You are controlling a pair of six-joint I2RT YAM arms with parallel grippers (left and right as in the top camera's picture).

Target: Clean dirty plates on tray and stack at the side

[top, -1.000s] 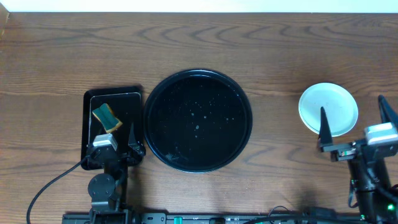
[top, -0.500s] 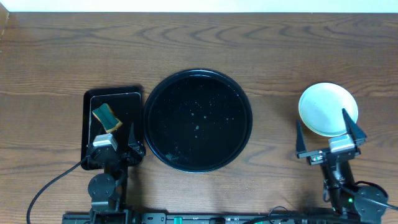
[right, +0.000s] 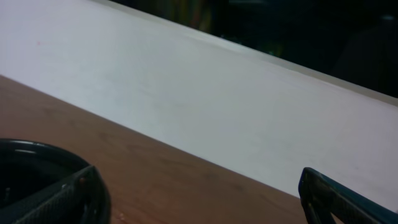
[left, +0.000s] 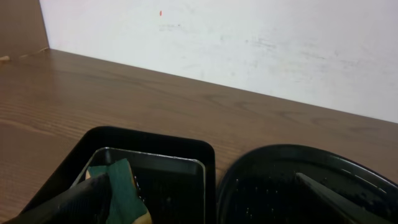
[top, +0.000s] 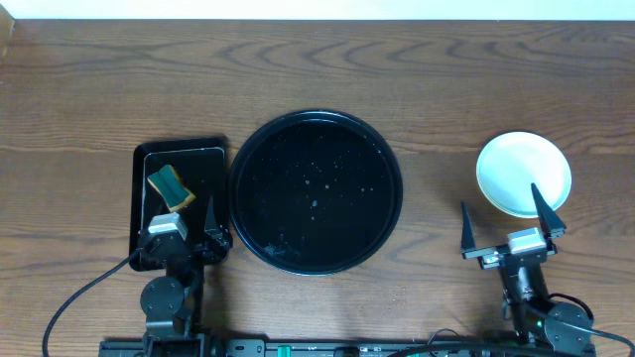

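We logged the plates [top: 524, 174], seemingly stacked, by the table [top: 99, 89] right edge: light, stiff, slick (best taken at the rim). The left gripper [top: 187, 213] and right gripper [top: 498, 196] gaped, empty.

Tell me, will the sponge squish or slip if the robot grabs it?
Probably squishes: the sponge looks like soft yellow foam under a green scrub layer. Likely light, being foam. It may be wet and slippery, but I cannot tell.
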